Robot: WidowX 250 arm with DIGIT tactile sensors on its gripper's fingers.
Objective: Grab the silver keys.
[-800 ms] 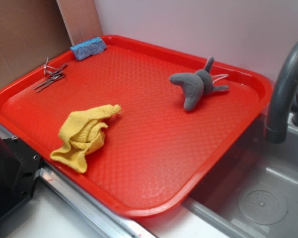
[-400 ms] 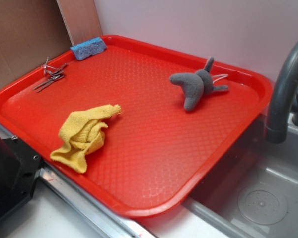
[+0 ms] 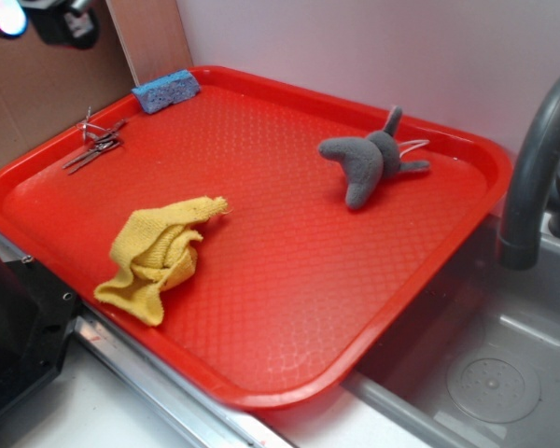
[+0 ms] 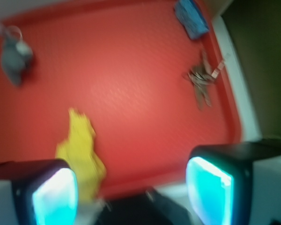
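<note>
Silver keys [image 3: 97,145] lie on the red tray [image 3: 289,299], fingers [image 4: 54,197] spread apart.

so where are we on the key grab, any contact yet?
No contact yet. Done: nothing visible; the silver keys lie untouched near the red tray's far left rim, beside the blue sponge. In hand: the gripper is high above the tray, jaws open and empty, only its edge showing in the exterior view. Left: move over the keys, descend, close, lift.
</note>
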